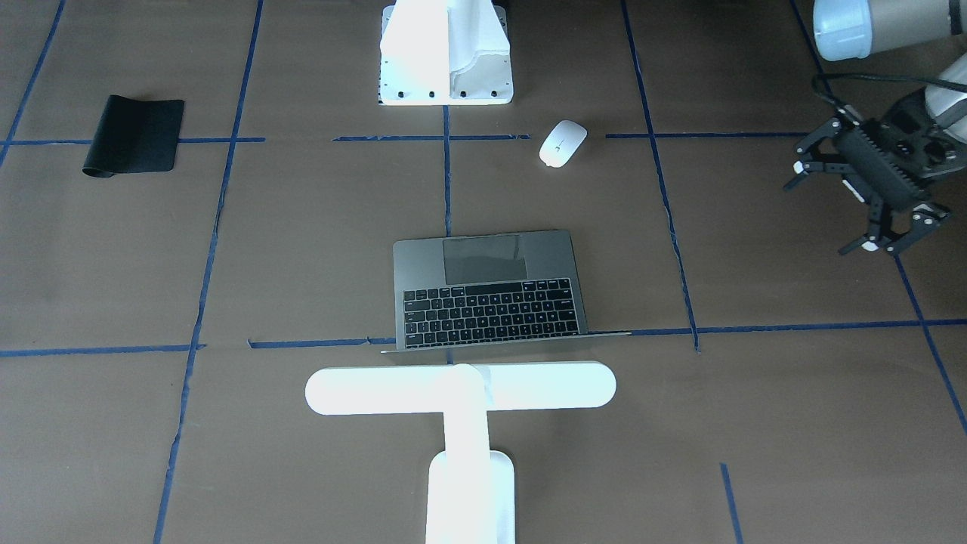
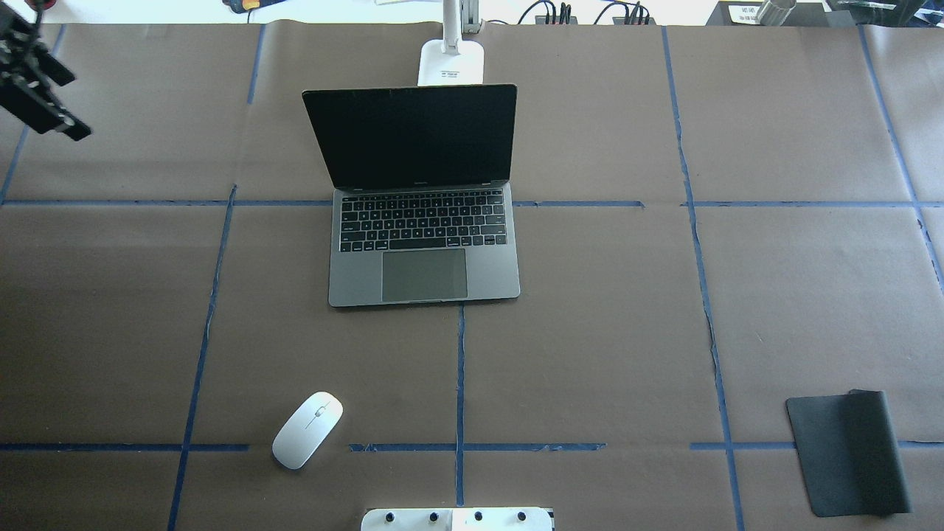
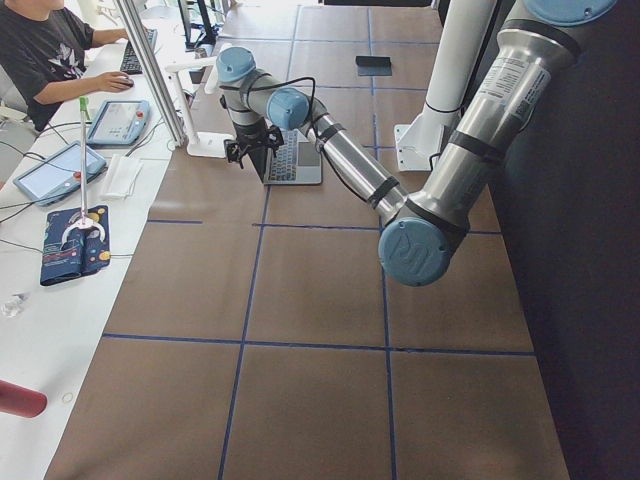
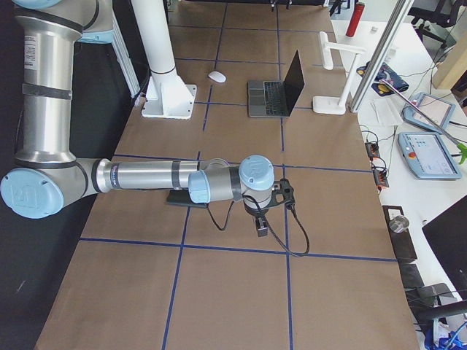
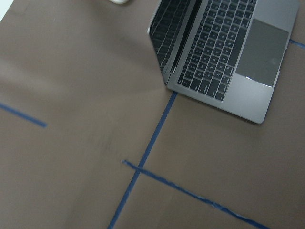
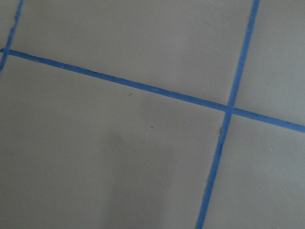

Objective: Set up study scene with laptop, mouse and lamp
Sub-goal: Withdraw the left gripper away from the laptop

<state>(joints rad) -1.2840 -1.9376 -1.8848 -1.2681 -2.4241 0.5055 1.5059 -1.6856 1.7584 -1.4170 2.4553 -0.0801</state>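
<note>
The laptop [image 2: 424, 251] stands open at the table's middle, screen up; it also shows in the front view [image 1: 491, 291] and the left wrist view [image 5: 228, 52]. The white lamp [image 1: 461, 389] stands just behind its lid, base [image 2: 451, 63] at the far edge. The white mouse [image 2: 307, 429] lies near the robot's side, left of centre, and shows in the front view [image 1: 563, 143]. My left gripper [image 1: 823, 215] hovers open and empty far to the laptop's left, at the overhead view's top left [image 2: 33, 81]. My right gripper [image 4: 259, 219] shows only in the right side view; it is open and empty.
A black mat [image 2: 848, 450] lies at the near right of the table, partly under the right arm in the right side view. The white bolted base block [image 1: 446, 60] stands at the robot's edge. Blue tape lines grid the brown table cover.
</note>
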